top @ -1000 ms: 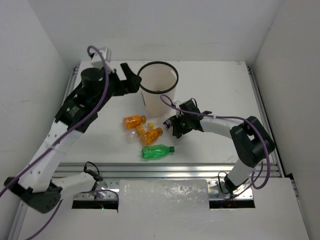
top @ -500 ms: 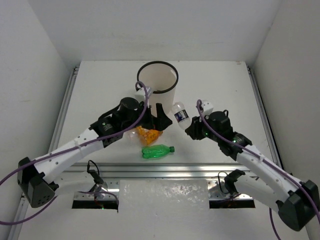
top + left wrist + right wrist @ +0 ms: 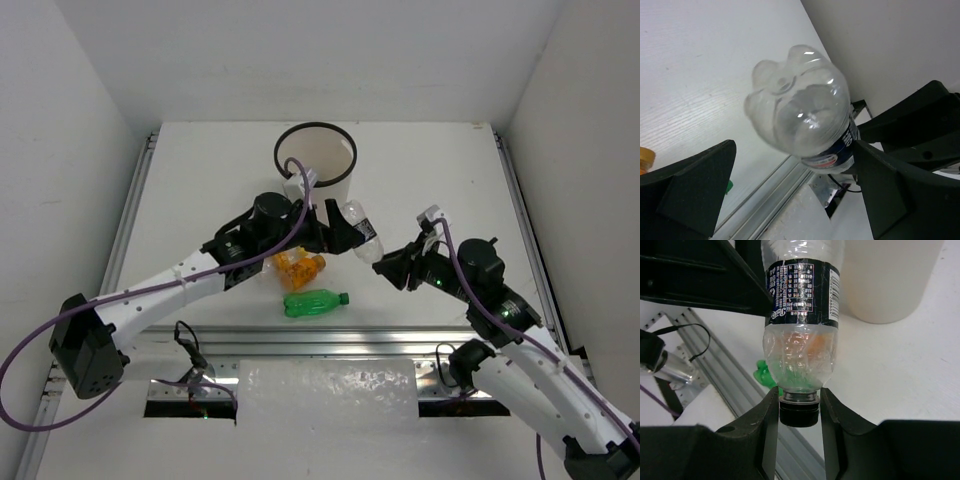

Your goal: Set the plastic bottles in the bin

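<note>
Where white table (image 3: 440,170) meets plain white walls (image 3: 300,60), metal rails (image 3: 330,335) edge it.

Top: 1 bin (image 3: 316,160) back centre. 1 clear bottle (image 3: 362,230) aloft just in front of it. 1 green bottle (image 3: 314,302) lying nr front. Orange bottles (image 3: 300,266) part-hidden, count unclear.

L wrist: left gripper (image 3: 794,145) jaws wide apart, flanking clear bottle's base.

R wrist: right gripper (image 3: 799,415) clamped on its dark cap.

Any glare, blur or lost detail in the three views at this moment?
Top view: even soft light, faint shadows, nothing smeared. Left wrist view: small glints on the base of the clear bottle, left hand near-black, without detail. Right wrist view: label sharp, right hand dark along the bottom edge.
</note>
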